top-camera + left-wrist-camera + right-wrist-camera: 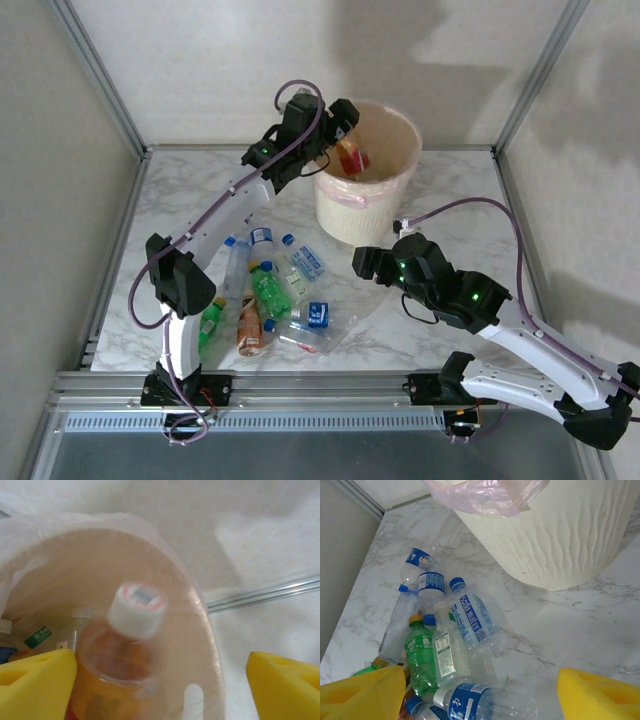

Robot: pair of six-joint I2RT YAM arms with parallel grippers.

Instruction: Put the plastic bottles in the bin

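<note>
Plastic bottles (268,290) lie in a loose heap on the marble table (390,340), in front of the bin (370,210) and off to its left. My left pincer (161,672) hangs over the bin's mouth, pads spread wide. An orange-brown bottle (112,670) shows between them, white cap (136,607) toward the camera, all blurred. It is close beside the left pad, and whether it touches I cannot tell. There is open space to the right pad, so no grip. Deeper in the bin I see a green-labelled bottle (36,636) and a clear bottle (80,625) next to it. My right pincer (482,692) hovers over the table near the bin's ribbed wall, wide too, nothing between its pads. Under it are a green bottle (420,655) and a clear blue-labelled bottle (472,617) lying among the others. The pink bag (485,497) drapes over the bin's rim.
</note>
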